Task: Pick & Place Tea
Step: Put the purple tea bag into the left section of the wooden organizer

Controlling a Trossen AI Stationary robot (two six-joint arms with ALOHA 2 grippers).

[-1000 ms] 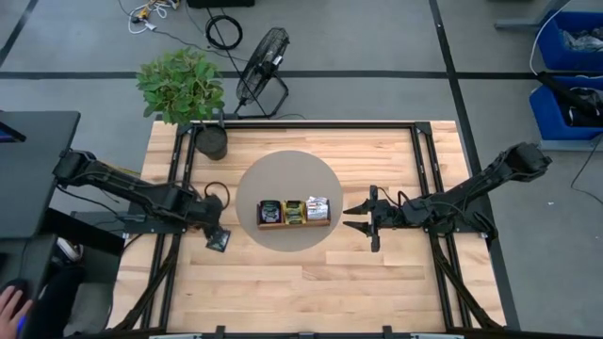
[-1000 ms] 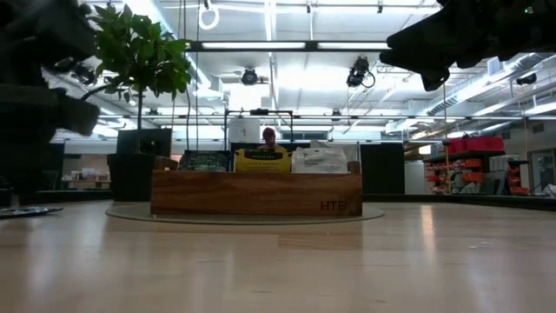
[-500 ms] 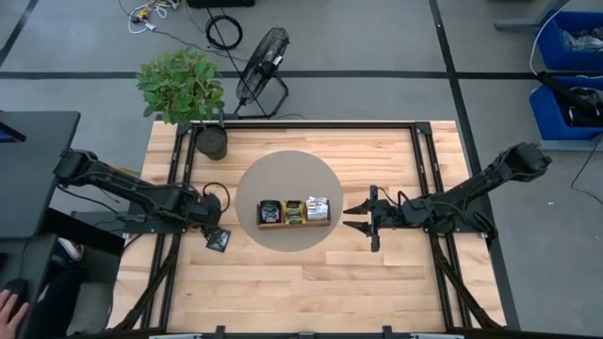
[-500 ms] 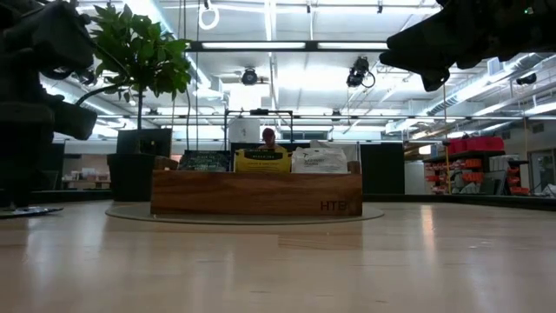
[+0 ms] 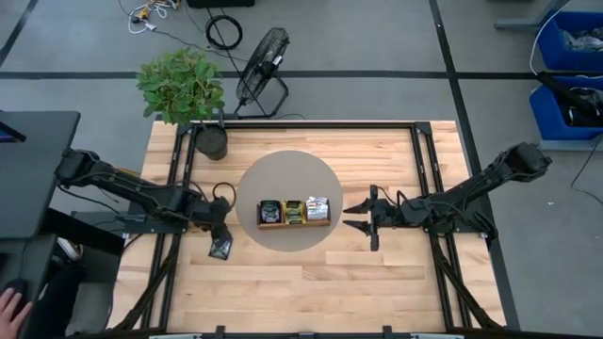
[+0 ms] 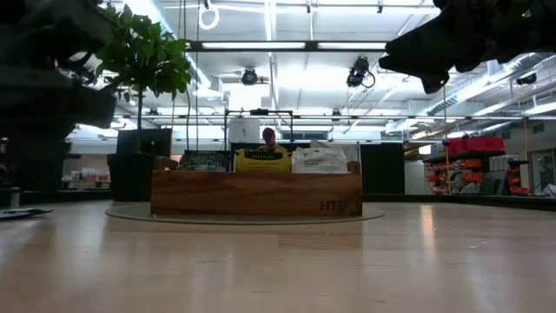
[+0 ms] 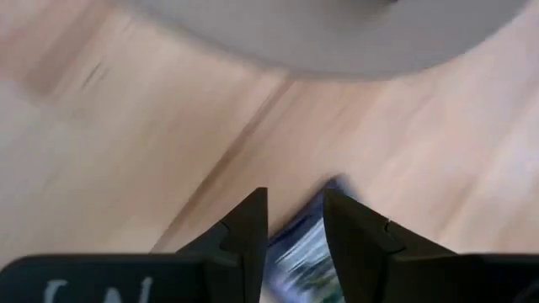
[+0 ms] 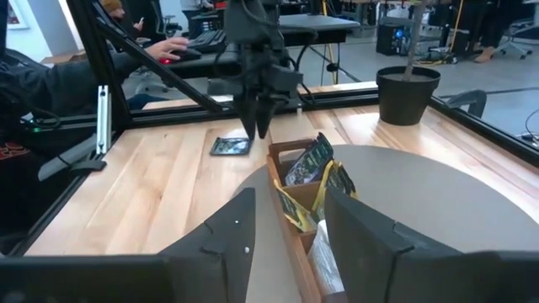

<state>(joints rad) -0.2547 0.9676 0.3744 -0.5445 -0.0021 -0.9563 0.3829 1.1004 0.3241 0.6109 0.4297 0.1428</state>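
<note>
A dark tea sachet (image 5: 220,248) lies flat on the wood left of the round grey mat (image 5: 283,174); it also shows in the right wrist view (image 8: 230,146). My left gripper (image 5: 220,231) points steeply down over its far edge, its fingers a little apart, with the sachet (image 7: 299,244) showing between them. More tea stands on edge in the brown wooden tray (image 5: 294,221) on the mat: dark-green (image 6: 205,160), yellow (image 6: 261,160) and white (image 6: 320,159). My right gripper (image 5: 350,217) hovers open, nearly level, just right of the tray. My left gripper's fingertips (image 8: 257,130) stand at the dark sachet's far edge (image 8: 248,140), coming from above and slanting. The sachet lies flat on the table. Whether the fingers touch it I cannot tell.
A potted plant (image 5: 184,89) stands at the table's far left corner, with a floor fan (image 5: 264,66) behind the table. Black frame rails (image 5: 174,188) run along both sides of the table. A person's hand (image 5: 9,306) shows off the near left corner. Bare wood lies in front of the mat.
My left gripper has shifted a little toward the table's right and near edges. The dark sachet under it now lies slightly closer to the near edge and has turned a bit.
</note>
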